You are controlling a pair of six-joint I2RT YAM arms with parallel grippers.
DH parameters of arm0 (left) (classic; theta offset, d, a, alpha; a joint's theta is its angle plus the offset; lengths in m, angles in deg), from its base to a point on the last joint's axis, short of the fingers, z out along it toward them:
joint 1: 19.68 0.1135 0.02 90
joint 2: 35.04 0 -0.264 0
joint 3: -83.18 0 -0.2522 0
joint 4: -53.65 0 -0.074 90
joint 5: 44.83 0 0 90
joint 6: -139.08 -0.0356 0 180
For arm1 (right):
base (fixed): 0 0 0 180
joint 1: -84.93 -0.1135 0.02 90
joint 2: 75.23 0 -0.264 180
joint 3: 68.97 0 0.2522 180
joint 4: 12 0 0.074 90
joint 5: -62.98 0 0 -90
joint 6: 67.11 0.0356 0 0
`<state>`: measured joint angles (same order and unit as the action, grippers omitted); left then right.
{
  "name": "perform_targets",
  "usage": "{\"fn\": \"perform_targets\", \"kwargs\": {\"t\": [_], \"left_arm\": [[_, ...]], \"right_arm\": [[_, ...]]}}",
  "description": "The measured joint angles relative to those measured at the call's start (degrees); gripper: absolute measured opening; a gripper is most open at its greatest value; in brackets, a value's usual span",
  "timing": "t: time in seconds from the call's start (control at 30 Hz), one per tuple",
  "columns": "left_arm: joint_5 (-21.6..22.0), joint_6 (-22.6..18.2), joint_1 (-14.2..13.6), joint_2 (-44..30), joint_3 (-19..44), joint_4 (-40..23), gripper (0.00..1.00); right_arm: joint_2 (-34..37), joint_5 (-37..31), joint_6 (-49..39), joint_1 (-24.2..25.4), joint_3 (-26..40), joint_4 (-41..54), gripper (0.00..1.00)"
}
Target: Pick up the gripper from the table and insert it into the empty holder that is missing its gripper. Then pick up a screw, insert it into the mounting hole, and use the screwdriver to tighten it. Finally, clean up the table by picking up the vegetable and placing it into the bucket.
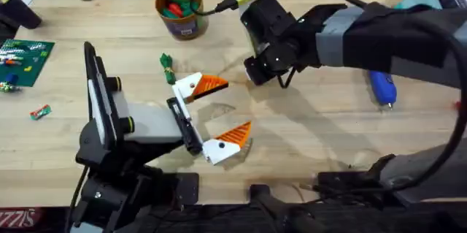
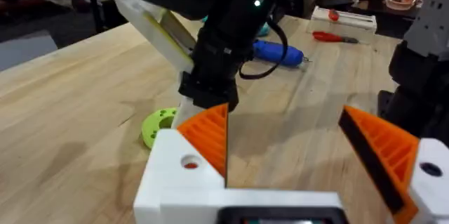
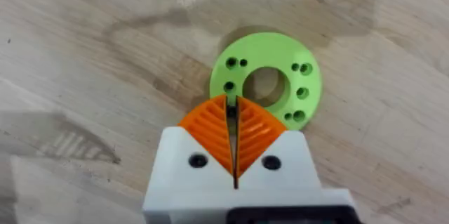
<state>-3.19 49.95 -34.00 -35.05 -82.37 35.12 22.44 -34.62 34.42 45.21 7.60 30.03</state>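
A lime-green ring lies partly hidden under right gripper (image 3: 235, 136), pads pressed together. Left gripper (image 1: 219, 116) spread wide, empty. Screwdriver (image 1: 382, 88) partly covered by the right arm.

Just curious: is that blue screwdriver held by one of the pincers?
No, the screwdriver lies on the table, with no pincer touching it.

Left gripper (image 1: 217, 120): jaws wide, bare wood between the pads. Right gripper (image 3: 234, 136): pads together, tips at the rim of a green ring (image 3: 266, 76) lying flat; bare wood all round it. Right arm (image 1: 379, 39) spans the table beyond the left gripper. Screwdriver (image 1: 381, 87) lies under that arm, well apart from both grippers.
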Motion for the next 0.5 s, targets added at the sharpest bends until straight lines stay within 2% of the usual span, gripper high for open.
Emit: {"fn": "perform_targets", "kwargs": {"t": [0.5], "left_arm": [[0.0, 0.0, 0.0, 0.0, 0.0, 0.0, 0.983]], "right_arm": [[-14.8, 0.4, -0.4, 0.0, 5.7, 9.6, 0.003]]}}
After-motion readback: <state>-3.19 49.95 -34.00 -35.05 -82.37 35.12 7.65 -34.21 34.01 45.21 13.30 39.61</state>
